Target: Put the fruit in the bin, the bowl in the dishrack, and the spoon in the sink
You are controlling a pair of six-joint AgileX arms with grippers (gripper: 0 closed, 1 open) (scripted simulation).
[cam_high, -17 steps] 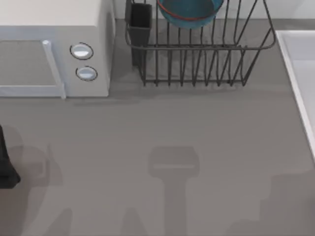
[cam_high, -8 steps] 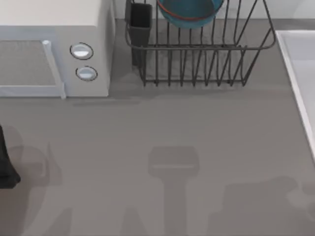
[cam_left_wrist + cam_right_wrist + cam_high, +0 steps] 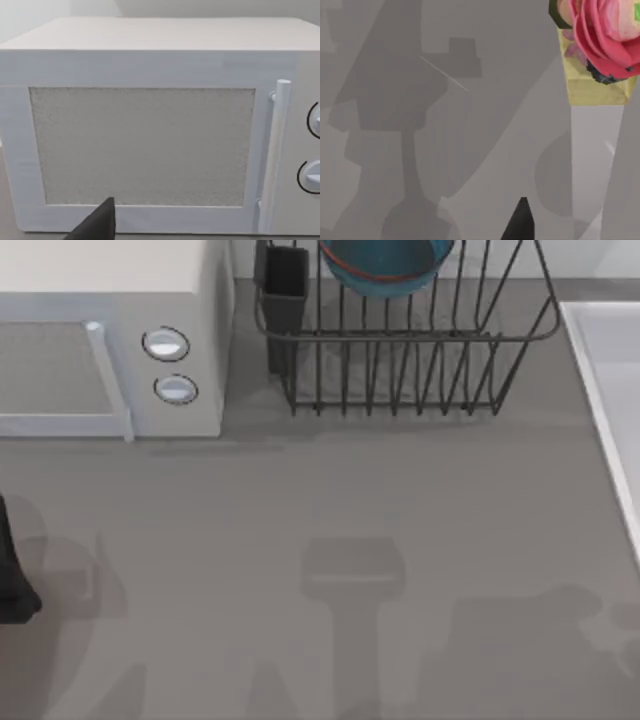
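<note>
While looking down from above, can see the bowl (image 3: pixel 385 262) already inside the dishrack (image 3: pixel 400 370), at the far middle of the table (image 3: pixel 300 490), leaning between the upright black bars with the teal inside and reddish rim partly cut by the edge of the view. At the rack's left corner, a square black utensil cup (image 3: pixel 285 290). Just left of the rack, a white microwave (image 3: pixel 110 340) with two round knobs (image 3: pixel 165 344) on its front. At the table's right side, the pale raised rim of the sink (image 3: pixel 590 380), well apart from the bowl.

At the left edge of the top view, near the front of the table, a dark part of the left arm (image 3: pixel 12 580), parked. In the left wrist view, the left gripper (image 3: pixel 102 225) as one dark tip low before the microwave door, well left of the door handle (image 3: pixel 275 155). Cannot tell whether open or closed, and cannot see anything held.

In the right wrist view, the right gripper (image 3: pixel 520 222) as one dark tip above the grey table top, among soft shadows. Again cannot tell how far open, nor see anything in its hold. Farther off in the same view, a pink flower-like object (image 3: pixel 602 35) sitting on a yellow block (image 3: pixel 592 90).
</note>
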